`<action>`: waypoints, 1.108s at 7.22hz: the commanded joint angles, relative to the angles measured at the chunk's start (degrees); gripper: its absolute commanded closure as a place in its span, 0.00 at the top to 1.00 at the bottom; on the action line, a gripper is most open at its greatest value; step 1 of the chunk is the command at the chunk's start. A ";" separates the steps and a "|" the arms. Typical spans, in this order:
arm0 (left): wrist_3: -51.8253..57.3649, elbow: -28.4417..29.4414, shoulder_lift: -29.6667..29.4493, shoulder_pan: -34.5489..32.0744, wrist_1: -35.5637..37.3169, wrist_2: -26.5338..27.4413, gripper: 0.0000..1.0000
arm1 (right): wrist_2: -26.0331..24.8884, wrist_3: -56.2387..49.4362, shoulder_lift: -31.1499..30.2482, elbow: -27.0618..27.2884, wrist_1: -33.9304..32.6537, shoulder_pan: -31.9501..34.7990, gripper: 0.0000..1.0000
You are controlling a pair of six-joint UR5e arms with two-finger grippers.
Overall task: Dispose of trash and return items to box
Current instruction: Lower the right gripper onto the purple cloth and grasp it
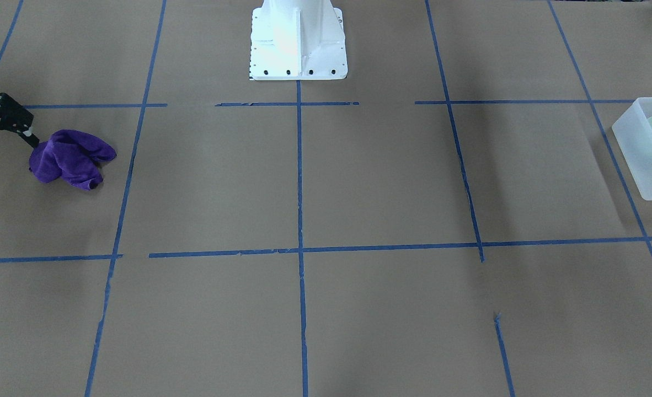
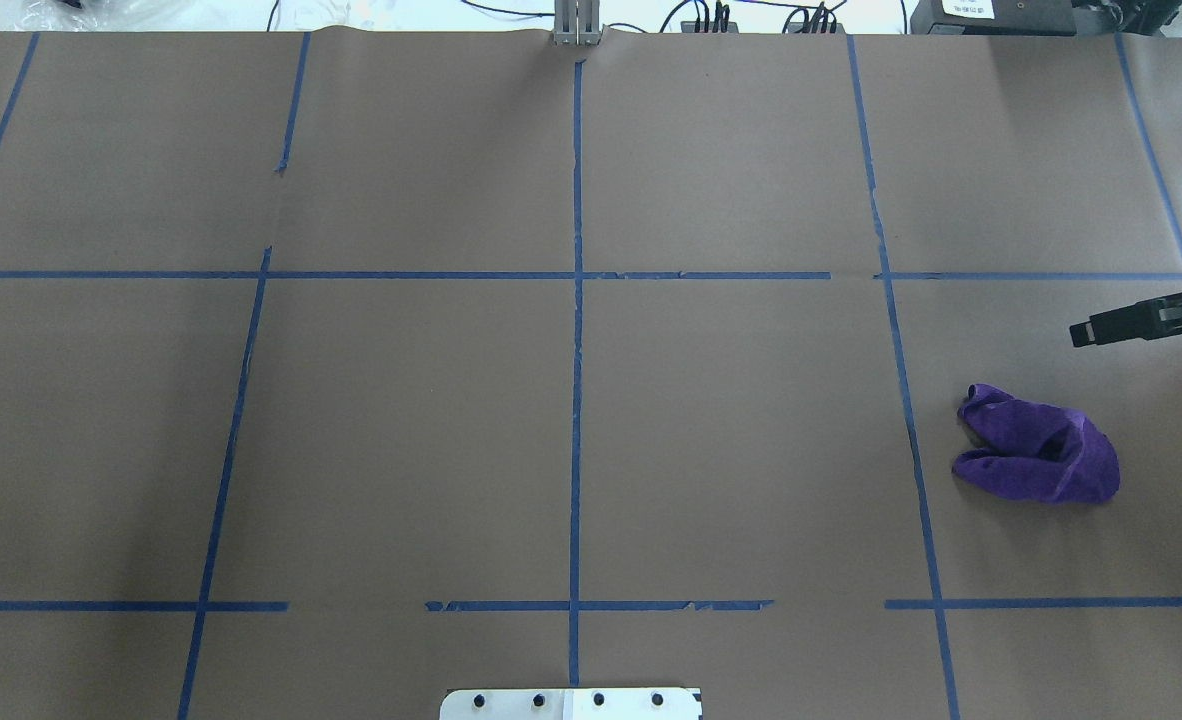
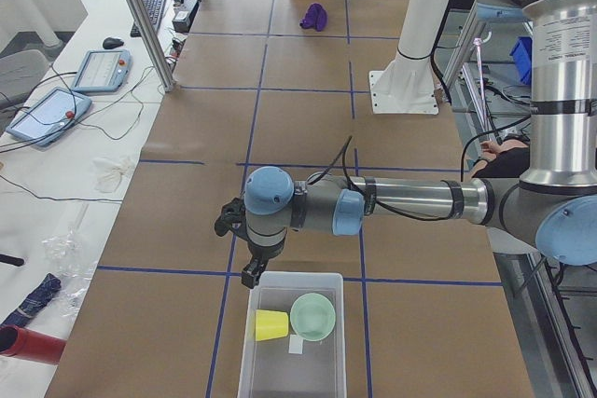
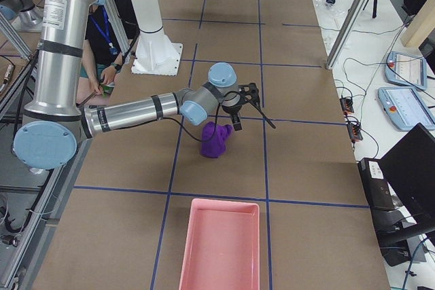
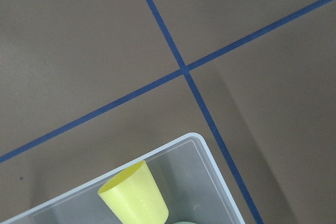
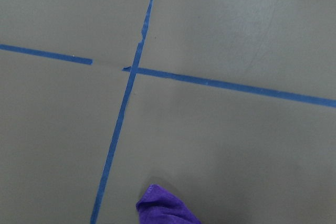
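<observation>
The frosted-white box (image 3: 250, 361) stands at the table's end on my left, and also shows in the front-facing view (image 1: 635, 154). The yellow cup (image 3: 271, 325) lies on its side in it, next to the mint-green bowl (image 3: 313, 316). The left wrist view shows the cup (image 5: 135, 196) by a corner of the box (image 5: 207, 150). My left gripper (image 3: 241, 253) hovers just beyond the box's far rim; it is open. My right gripper (image 1: 9, 148) is open and empty, just above and beside a crumpled purple cloth (image 1: 72, 159).
A pink tray (image 4: 221, 242) lies at the table's end on my right, beyond the purple cloth (image 4: 216, 139). The white robot base (image 1: 298, 44) stands at the middle of the robot's edge. Blue tape lines cross the brown table cover.
</observation>
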 commanded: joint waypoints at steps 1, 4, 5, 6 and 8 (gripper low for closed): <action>-0.04 -3.00 -2.72 -0.25 6.68 1.25 1.00 | -9.63 5.38 -2.24 0.28 1.67 -9.54 0.99; -0.04 -3.01 -2.91 -0.25 6.68 1.25 1.00 | -15.02 4.97 -4.17 0.28 1.51 -15.89 0.00; -0.04 -1.79 -2.56 -0.25 6.68 1.25 1.00 | -14.93 3.39 -4.44 0.46 1.33 -15.99 0.00; -0.04 -0.82 -2.12 -0.25 6.68 1.34 1.00 | -14.15 0.33 -4.35 0.55 1.07 -14.16 0.00; -0.04 -0.99 -2.55 -0.17 6.77 1.51 1.00 | -8.30 -18.91 -3.92 0.98 -6.17 -1.84 0.00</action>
